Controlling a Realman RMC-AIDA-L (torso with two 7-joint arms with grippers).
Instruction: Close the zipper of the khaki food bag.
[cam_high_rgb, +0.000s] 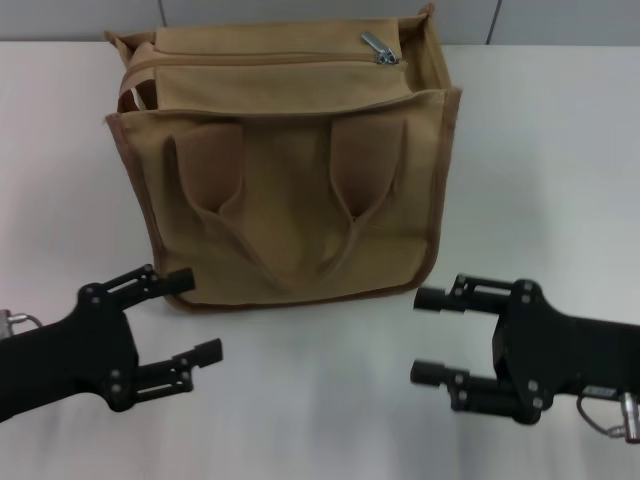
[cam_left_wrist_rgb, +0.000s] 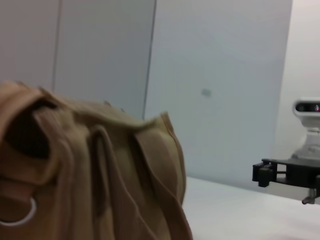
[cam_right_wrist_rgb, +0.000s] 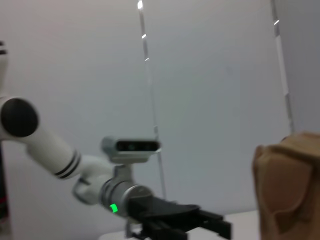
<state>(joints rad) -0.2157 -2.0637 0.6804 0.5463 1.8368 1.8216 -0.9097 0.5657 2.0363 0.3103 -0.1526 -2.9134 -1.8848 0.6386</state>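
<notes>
The khaki food bag (cam_high_rgb: 290, 190) stands upright on the white table, its front pocket and two loop handles facing me. The zipper (cam_high_rgb: 260, 60) runs along its top panel, with the silver pull tab (cam_high_rgb: 379, 47) at the right end. My left gripper (cam_high_rgb: 185, 320) is open and empty, low at the front left, just short of the bag's bottom corner. My right gripper (cam_high_rgb: 430, 335) is open and empty at the front right, apart from the bag. The bag also shows in the left wrist view (cam_left_wrist_rgb: 90, 175) and in the right wrist view (cam_right_wrist_rgb: 290, 185).
The white table (cam_high_rgb: 540, 170) spreads on both sides of the bag and in front of it. A grey wall stands behind. The right gripper shows far off in the left wrist view (cam_left_wrist_rgb: 285, 175), the left gripper in the right wrist view (cam_right_wrist_rgb: 185, 222).
</notes>
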